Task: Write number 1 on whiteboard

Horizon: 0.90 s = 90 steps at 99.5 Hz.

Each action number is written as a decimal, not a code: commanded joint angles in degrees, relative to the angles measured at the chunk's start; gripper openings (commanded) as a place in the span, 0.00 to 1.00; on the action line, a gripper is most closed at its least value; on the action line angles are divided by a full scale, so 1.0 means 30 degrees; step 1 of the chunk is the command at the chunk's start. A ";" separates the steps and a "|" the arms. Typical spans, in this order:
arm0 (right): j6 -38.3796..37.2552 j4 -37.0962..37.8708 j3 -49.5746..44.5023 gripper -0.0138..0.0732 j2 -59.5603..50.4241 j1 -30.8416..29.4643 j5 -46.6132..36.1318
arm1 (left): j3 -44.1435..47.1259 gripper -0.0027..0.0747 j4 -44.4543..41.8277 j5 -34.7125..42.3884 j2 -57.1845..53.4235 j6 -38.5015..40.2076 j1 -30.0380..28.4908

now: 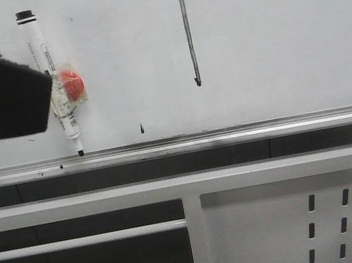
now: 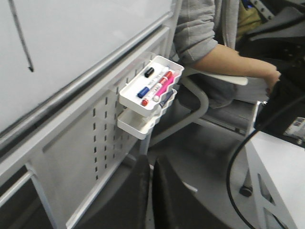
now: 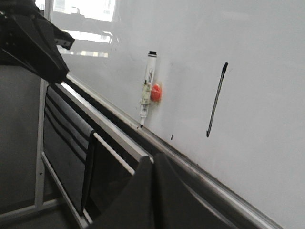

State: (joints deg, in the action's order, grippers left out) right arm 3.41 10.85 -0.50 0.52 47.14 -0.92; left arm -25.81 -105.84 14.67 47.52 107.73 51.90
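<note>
Whiteboard point(image 1: 268, 35): upright, glossy white, silver rail along its lower edge.
Number 1 point(image 1: 187, 28): long thin dark stroke, upper centre of the board, small hook at the lower end, well above the rail.
Marker point(image 1: 51, 81): white, black cap up, stuck on the board's left part by an orange magnet point(image 1: 72, 85); tip just above the rail.
Tick mark point(image 1: 142, 129): short, low, between marker and stroke.
Left gripper point(image 2: 150, 191): fingers pressed together, holding nothing, away from the board.
Right gripper point(image 3: 153, 188): jaws look closed, empty; view bright.
Tray point(image 2: 143, 102): on the perforated panel at right, holding spare markers.
</note>
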 commanded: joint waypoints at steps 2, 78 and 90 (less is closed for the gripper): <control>0.0043 0.0218 -0.0206 0.08 0.0358 -0.0089 -0.0861 | -0.0555 0.01 0.0234 -0.0499 -0.0086 -0.0563 -0.0037; 0.0043 0.0218 -0.0206 0.08 0.0358 -0.0089 -0.0829 | -0.0922 0.01 0.0234 0.1184 -1.3387 -0.0423 -0.8841; 0.0043 0.0218 -0.0206 0.08 0.0358 -0.0089 -0.0829 | -0.0922 0.01 0.0234 0.1234 -1.5649 -0.0954 -1.0189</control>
State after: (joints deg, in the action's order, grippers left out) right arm 3.41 10.85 -0.50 0.52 47.14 0.48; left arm -26.90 -106.15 19.46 3.11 105.89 23.82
